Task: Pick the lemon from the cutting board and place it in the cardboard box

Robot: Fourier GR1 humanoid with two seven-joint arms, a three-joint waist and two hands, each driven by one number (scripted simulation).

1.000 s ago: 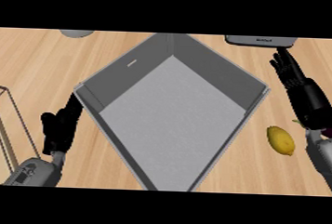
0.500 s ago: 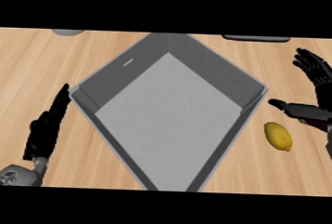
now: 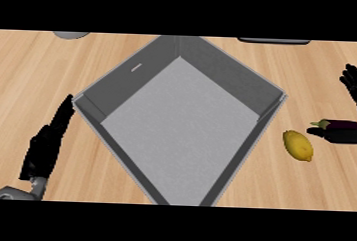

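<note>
The yellow lemon [image 3: 297,145] lies on the wooden counter, just right of the box's right corner. No cutting board shows under it. The box [image 3: 108,90] is large, grey and open-topped, set corner-on in the middle, with nothing inside. My right hand [image 3: 356,93] is open at the view's right edge, fingers up. Its thumb [image 3: 340,132] stretches left and ends a little up and right of the lemon, apart from it. My left hand [image 3: 46,145] is open with straight fingers, lying along the outside of the box's left wall.
A pale grey round object [image 3: 72,35] is cut off at the top left. A dark flat object [image 3: 273,41] is cut off at the top right. Bare wooden counter [image 3: 35,72] surrounds the box on all sides.
My right hand has shifted right toward the view's edge and spread open, its thumb now reaching toward the lemon. The left hand's fingers have straightened beside the box. The lemon stays put.
</note>
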